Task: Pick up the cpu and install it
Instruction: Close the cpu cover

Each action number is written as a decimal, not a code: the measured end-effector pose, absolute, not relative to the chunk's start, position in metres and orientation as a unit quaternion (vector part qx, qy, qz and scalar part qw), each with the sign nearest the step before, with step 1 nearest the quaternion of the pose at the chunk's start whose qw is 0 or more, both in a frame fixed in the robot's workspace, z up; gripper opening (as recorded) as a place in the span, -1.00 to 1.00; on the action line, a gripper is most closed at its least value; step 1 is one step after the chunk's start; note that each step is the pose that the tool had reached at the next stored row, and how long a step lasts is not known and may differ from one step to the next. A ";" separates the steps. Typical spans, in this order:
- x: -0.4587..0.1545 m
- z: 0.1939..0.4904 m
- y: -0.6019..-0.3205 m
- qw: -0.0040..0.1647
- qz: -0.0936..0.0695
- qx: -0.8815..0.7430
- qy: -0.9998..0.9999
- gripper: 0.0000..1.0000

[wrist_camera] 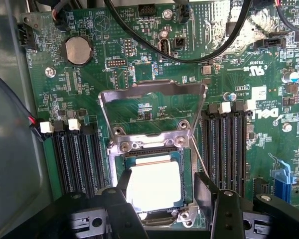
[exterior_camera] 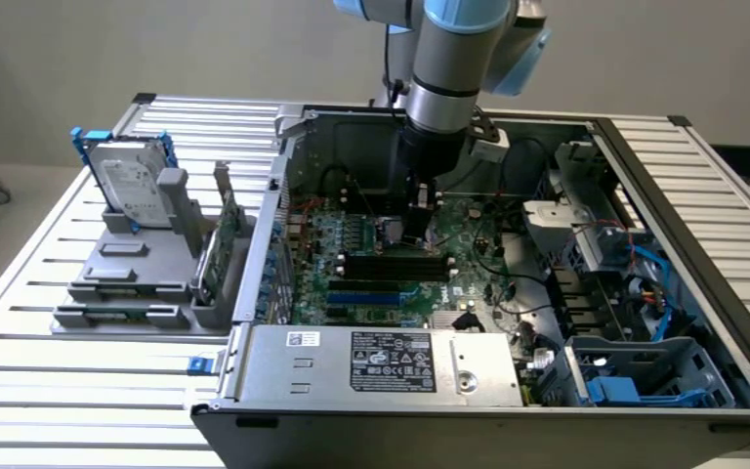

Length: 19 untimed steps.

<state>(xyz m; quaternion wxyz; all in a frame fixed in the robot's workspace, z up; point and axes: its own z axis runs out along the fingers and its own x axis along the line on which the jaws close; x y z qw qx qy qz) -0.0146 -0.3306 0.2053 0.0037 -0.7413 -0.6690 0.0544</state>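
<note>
Lying flat in the square metal-framed socket (wrist_camera: 150, 141) on the green motherboard (wrist_camera: 89, 99), the cpu (wrist_camera: 154, 188) shows a smooth, pale silvery square top. The socket's thin steel load plate (wrist_camera: 152, 107) stands tilted open beside it. The black end effector (wrist_camera: 163, 181) hovers just above inside the open computer case (exterior_camera: 479, 442), its fingers (wrist_camera: 123, 199) spread wide to either side of the chip, gripping nothing.

We see a silver-grey arm (exterior_camera: 443, 93) with pale blue joint caps and a thin black cable, ending in a black, screw-fastened hand (wrist_camera: 165, 201).
</note>
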 end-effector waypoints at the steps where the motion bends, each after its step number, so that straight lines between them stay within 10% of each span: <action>1: -0.015 0.205 -0.331 0.004 0.054 -0.741 -0.669 0.25; 19: -0.010 0.207 -0.331 0.002 0.053 -0.741 -0.669 0.25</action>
